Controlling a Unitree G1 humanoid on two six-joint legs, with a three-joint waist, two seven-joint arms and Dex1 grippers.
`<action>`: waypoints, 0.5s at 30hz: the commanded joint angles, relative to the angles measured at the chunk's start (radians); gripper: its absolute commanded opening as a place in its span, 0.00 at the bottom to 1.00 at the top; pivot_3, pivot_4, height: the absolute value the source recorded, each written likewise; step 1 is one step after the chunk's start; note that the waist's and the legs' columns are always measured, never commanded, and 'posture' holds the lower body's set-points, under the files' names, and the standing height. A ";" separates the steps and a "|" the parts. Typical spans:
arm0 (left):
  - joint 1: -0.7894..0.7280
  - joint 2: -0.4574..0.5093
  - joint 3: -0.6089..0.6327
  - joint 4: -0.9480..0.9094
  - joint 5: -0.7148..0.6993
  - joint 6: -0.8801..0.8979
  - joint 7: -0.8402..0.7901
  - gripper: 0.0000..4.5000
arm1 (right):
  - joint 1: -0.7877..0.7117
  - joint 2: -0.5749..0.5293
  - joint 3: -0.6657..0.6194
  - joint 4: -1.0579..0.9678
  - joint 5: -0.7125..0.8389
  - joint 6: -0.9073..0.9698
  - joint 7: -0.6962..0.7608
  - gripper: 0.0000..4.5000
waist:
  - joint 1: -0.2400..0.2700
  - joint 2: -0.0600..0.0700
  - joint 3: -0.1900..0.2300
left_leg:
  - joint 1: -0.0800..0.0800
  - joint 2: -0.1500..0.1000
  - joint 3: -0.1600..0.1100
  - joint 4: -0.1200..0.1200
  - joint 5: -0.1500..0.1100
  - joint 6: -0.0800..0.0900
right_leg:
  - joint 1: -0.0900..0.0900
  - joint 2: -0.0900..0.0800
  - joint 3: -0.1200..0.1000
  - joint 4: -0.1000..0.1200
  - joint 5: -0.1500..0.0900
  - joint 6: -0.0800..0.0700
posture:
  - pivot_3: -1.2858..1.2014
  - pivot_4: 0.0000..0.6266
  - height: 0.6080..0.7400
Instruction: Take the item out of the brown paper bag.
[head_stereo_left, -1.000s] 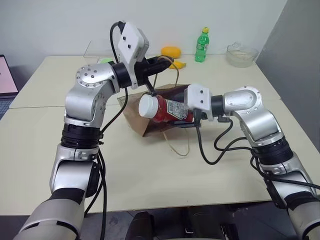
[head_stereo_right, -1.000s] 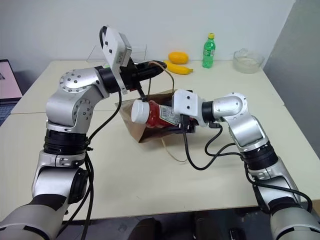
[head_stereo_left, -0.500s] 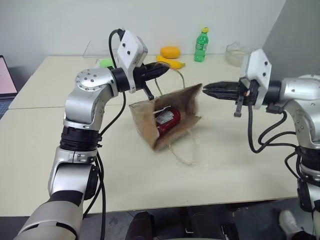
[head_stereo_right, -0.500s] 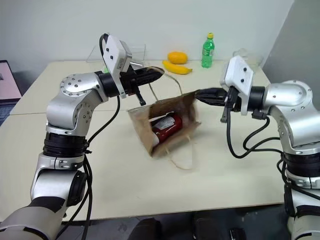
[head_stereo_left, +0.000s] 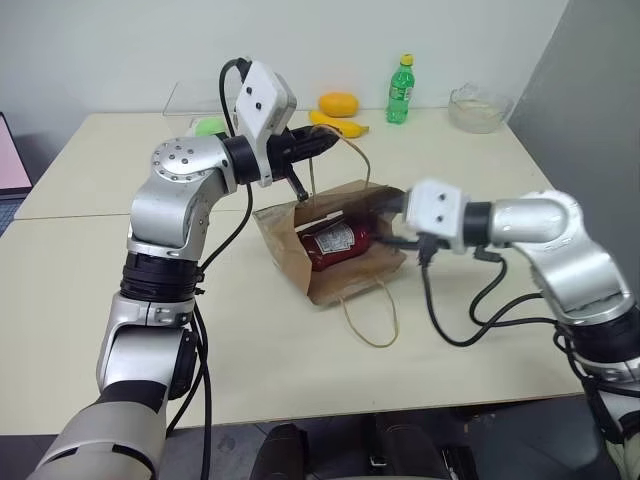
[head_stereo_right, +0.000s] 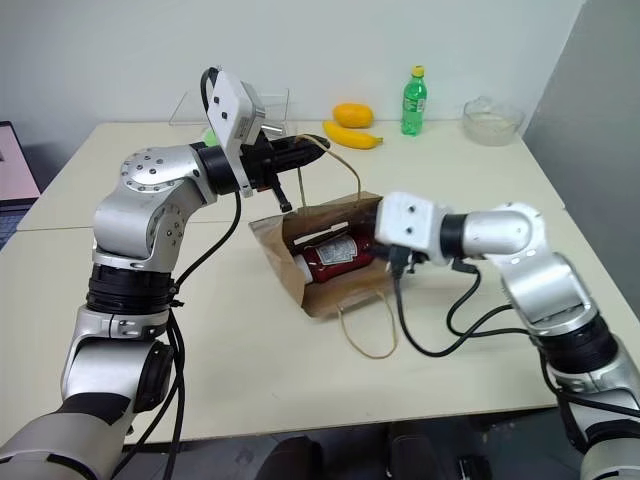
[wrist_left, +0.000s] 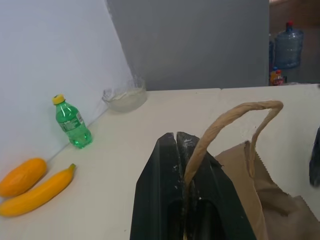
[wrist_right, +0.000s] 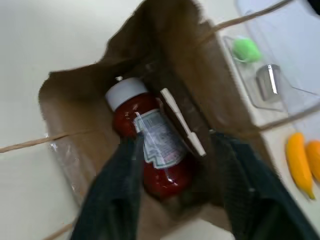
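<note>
The brown paper bag (head_stereo_left: 345, 285) stands on the table with its mouth facing up. My left gripper (head_stereo_left: 328, 141) is shut on the bag's upper loop handle (wrist_left: 225, 119) and holds the mouth up. Inside lies the item (head_stereo_left: 338, 243), a red squeeze bottle with a white label and a white cap (wrist_right: 127, 92). My right gripper (head_stereo_left: 386, 225) reaches into the bag's mouth from the right. In the right wrist view its fingers (wrist_right: 116, 186) stand open on either side of the bottle, not closed on it. The bag's other handle (head_stereo_left: 372, 322) hangs loose.
At the back of the table stand a green soda bottle (head_stereo_left: 402, 90), a yellow mango and banana (head_stereo_left: 340, 104), a glass bowl (head_stereo_left: 482, 108) and a clear plastic box (head_stereo_left: 190, 105) with a green thing inside. A laptop (head_stereo_left: 10, 150) sits at the far left.
Half a second ago my right gripper hung shut in the air to the right of the bag. It has swung down into the bag's mouth with fingers apart. My left gripper keeps the handle.
</note>
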 joint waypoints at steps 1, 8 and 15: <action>-0.028 0.005 0.007 -0.029 -0.007 -0.006 -0.007 0.00 | -0.031 0.021 0.070 0.025 -0.141 -0.046 -0.059 0.75 | 0.000 0.000 0.000 | 0.000 0.000 0.000 0.000 0.000 0.000 | 0.000 0.000 0.000 0.000 0.000 0.000 | 0.52 0.24 1.00; -0.028 0.004 0.007 -0.033 -0.010 -0.007 -0.019 0.00 | -0.095 0.114 0.252 0.137 -0.410 -0.130 -0.117 0.82 | 0.000 0.000 0.000 | 0.000 0.000 0.000 0.000 0.000 0.000 | 0.000 0.000 0.000 0.000 0.000 0.000 | 0.52 0.24 1.00; -0.031 0.000 0.006 -0.030 -0.009 -0.009 -0.027 0.00 | -0.164 0.204 0.370 0.322 -0.600 -0.258 -0.145 0.82 | 0.000 0.000 0.000 | 0.000 0.000 0.000 0.000 0.000 0.000 | 0.000 0.000 0.000 0.000 0.000 0.000 | 0.52 0.24 1.00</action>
